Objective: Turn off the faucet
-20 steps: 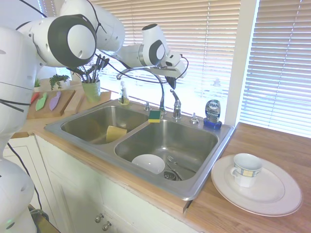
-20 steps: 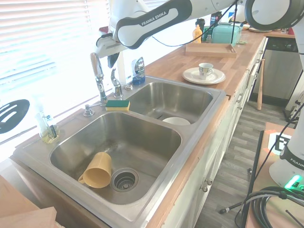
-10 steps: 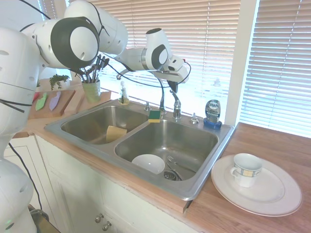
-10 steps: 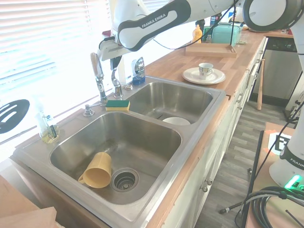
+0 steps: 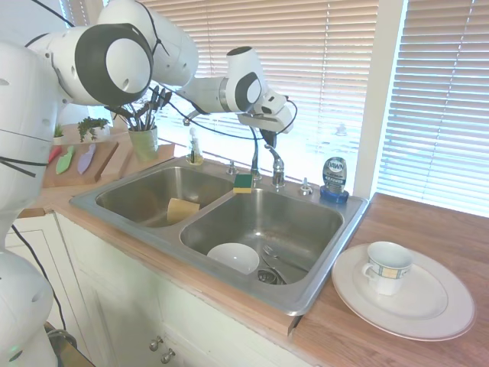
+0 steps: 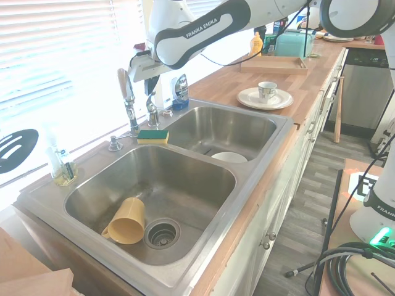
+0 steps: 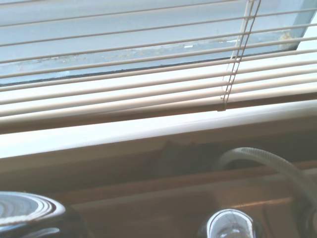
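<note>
Faucet: the shiny chrome faucet with the tall arched gooseneck spout (image 5: 229,115) rises from the back rim of the stainless double sink (image 5: 306,294), at the divider between the two basins; its small separate chrome lever handle (image 5: 276,162) stands just beside the spout base, toward the dish soap.

Water: we see no stream from the spout in either exterior view, so we cannot tell whether it runs.

Step in hand: we judge this the final approach onto the lever, with the turning itself not yet done.

How to do it well: we would settle onto the lever's upper end, contact it squarely, then swing it through its own arc, gently, because polished chrome slips.

Gripper: the dark two-finger gripper (image 5: 268,138) hangs directly above the lever, close to or just touching its top; whether the fingers are spread or pressed together we cannot tell.

Arm: the white arm reaches in from over the left basin, forearm roughly level, wrist bent downward.

Neighbours: a yellow-green sponge (image 5: 243,183) lies at the back rim beside the spout base; the blue-labelled dish soap bottle (image 5: 334,177) stands at the sink's back right corner.
</note>
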### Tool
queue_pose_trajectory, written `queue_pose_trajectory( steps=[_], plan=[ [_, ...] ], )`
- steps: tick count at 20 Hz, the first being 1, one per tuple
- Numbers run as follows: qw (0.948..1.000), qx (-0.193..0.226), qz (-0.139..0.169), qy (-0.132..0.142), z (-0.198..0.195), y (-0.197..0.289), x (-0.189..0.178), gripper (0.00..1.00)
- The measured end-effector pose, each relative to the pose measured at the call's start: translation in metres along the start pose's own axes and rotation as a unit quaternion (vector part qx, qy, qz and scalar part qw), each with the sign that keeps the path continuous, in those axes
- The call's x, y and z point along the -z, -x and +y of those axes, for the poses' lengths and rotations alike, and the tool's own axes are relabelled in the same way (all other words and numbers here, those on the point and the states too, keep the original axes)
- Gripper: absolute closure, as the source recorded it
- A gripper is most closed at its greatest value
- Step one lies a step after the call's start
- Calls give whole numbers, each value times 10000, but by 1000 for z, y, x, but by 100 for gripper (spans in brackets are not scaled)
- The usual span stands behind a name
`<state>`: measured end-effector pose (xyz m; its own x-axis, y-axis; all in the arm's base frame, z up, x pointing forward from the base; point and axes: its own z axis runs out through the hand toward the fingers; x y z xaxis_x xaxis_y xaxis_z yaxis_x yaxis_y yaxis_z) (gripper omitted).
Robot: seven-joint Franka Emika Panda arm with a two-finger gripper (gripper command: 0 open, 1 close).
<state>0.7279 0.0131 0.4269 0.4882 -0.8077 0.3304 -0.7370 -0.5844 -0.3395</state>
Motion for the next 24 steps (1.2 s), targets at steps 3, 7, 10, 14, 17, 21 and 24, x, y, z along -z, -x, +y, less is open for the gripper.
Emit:
queue_pose_trajectory(
  steps=[3,7,10,14,17,21,24],
  plan=[
    [10000,-28,-50,6,10,6,-1,100],
    [9999,-65,-83,-18,19,12,-1,100],
    [9997,-76,-226,113,33,26,-10,100],
    [9995,-83,-273,149,47,35,-15,100],
    [9994,-89,-290,165,52,37,-11,100],
    [9981,-114,-450,401,66,42,-13,100],
    [9929,-88,-896,772,80,51,-11,100]
  ],
)
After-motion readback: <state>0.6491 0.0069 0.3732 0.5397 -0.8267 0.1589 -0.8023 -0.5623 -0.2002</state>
